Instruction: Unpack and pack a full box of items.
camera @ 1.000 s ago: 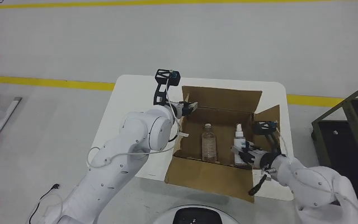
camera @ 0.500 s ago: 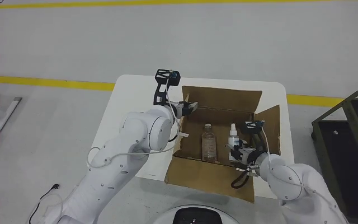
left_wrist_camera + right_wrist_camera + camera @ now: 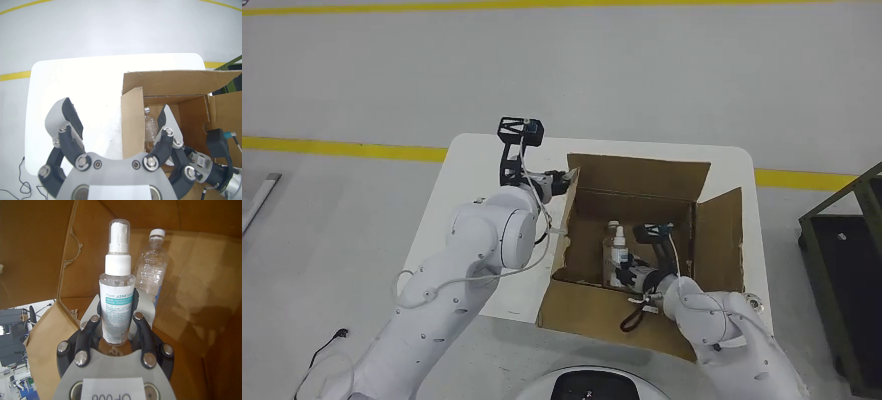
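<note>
An open cardboard box (image 3: 642,176) stands on the right half of the white table (image 3: 482,170). Inside it, my right gripper (image 3: 628,270) is shut on a white-labelled spray bottle (image 3: 117,306) with a clear cap, held upright. Right beside it stands a clear water bottle (image 3: 151,272) with a white cap, also visible past the flap in the left wrist view (image 3: 150,125). My left gripper (image 3: 117,111) is open at the box's left side. Its fingers are both outside the upright left flap (image 3: 132,123), over the table.
The box's back flap (image 3: 174,79) and right flap (image 3: 727,225) stand up. The table's left half (image 3: 75,75) is bare white surface. A dark green rack (image 3: 842,250) stands on the floor to the right of the table.
My right gripper has carried the spray bottle leftwards across the box, up against the water bottle. My left arm has shifted slightly left at the flap.
</note>
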Robot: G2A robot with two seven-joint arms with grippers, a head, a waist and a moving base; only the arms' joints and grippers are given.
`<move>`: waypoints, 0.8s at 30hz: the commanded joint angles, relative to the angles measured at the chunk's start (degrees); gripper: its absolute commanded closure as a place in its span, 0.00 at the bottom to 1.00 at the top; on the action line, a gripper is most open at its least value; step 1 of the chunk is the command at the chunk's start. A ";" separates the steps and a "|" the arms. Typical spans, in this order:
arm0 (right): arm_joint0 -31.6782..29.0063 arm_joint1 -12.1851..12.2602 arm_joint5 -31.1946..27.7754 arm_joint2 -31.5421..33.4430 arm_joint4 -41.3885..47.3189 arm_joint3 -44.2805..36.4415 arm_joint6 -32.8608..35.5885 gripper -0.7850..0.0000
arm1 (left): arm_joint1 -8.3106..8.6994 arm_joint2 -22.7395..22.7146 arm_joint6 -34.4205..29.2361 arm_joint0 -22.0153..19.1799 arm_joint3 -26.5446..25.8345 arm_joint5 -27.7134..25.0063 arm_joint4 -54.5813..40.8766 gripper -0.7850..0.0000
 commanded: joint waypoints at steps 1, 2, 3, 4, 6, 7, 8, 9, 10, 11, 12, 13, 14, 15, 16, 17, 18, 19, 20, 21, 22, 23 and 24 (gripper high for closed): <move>2.70 -0.71 1.62 -2.62 1.39 3.68 -1.41 1.00 | 0.03 -0.54 -0.78 0.42 -0.08 0.35 1.38 0.00; 3.84 -1.02 2.37 -3.76 1.46 5.34 -2.02 1.00 | 0.03 -0.62 -0.93 0.48 -0.11 0.43 1.59 0.00; 5.03 -1.32 3.27 -4.84 1.42 6.60 -2.28 1.00 | 0.03 -0.62 -0.93 0.48 -0.11 0.43 1.59 0.00; 6.15 -1.65 4.33 -5.62 2.08 7.64 -2.51 1.00 | 0.03 -0.62 -0.93 0.48 -0.11 0.43 1.59 0.00; 8.08 -2.15 6.04 -6.92 2.13 9.18 -3.35 1.00 | 0.03 -0.62 -0.93 0.48 -0.11 0.43 1.59 0.00; 9.01 -2.36 6.63 -7.67 1.75 9.97 -3.32 1.00 | 0.03 -0.62 -0.93 0.48 -0.11 0.43 1.59 0.00; 9.90 -2.59 7.47 -8.31 1.61 10.84 -3.35 1.00 | 0.03 -0.62 -0.93 0.48 -0.11 0.43 1.59 0.00; 10.80 -2.82 8.22 -9.01 1.51 11.88 -3.14 1.00 | 0.03 -0.62 -0.93 0.48 -0.11 0.43 1.59 0.00; 11.69 -3.06 8.59 -9.64 1.61 12.72 -3.12 1.00 | 0.03 -0.62 -0.93 0.48 -0.11 0.43 1.59 0.00; 12.51 -3.25 9.11 -10.31 0.94 13.66 -3.40 1.00 | 0.03 -0.62 -0.93 0.48 -0.11 0.43 1.59 0.00; 13.26 -3.46 9.24 -11.24 0.43 14.51 -3.01 0.89 | 0.03 -0.62 -0.93 0.48 -0.11 0.43 1.59 0.00; 14.04 -3.69 9.34 -12.01 0.28 15.37 -2.86 0.69 | 0.03 -0.62 -0.93 0.48 -0.11 0.43 1.59 0.00; 14.70 -3.93 9.56 -12.71 0.13 16.30 -2.97 0.53 | 0.03 -0.62 -0.93 0.48 -0.11 0.43 1.59 0.00; 15.30 -4.16 9.62 -13.36 0.03 17.02 -3.04 0.51 | 0.03 -0.62 -0.93 0.48 -0.11 0.43 1.59 0.00; 15.79 -4.36 9.90 -13.85 -0.03 17.67 -3.11 0.49 | 0.03 -0.62 -0.93 0.48 -0.11 0.43 1.59 0.00; 16.19 -4.55 10.13 -14.21 0.05 18.07 -3.20 0.34 | 0.03 -0.62 -0.93 0.48 -0.11 0.43 1.59 0.00; 16.48 -4.69 10.16 -14.53 0.01 18.35 -3.33 0.19 | 0.03 -0.62 -0.93 0.48 -0.11 0.43 1.59 0.00; 16.73 -4.79 10.19 -14.82 -0.36 18.57 -3.30 0.06 | 0.03 -0.62 -0.93 0.48 -0.11 0.43 1.59 0.00; 16.95 -4.85 10.31 -15.05 -0.86 18.80 -3.09 0.04 | 0.03 -0.62 -0.93 0.48 -0.11 0.43 1.59 0.00; 17.10 -4.92 10.49 -15.11 -0.95 18.81 -2.93 0.02 | 0.03 -0.62 -0.93 0.48 -0.11 0.43 1.59 0.00; 17.12 -4.98 10.60 -14.97 -0.72 18.71 -2.91 0.04 | 0.03 -0.62 -0.93 0.48 -0.11 0.43 1.59 0.00; 17.08 -5.01 10.55 -14.81 -0.57 18.61 -2.89 0.02 | 0.03 -0.62 -0.93 0.48 -0.11 0.43 1.59 0.00; 17.04 -4.99 10.47 -14.53 -0.57 18.30 -2.88 0.04 | 0.03 -0.62 -0.93 0.48 -0.11 0.43 1.59 0.00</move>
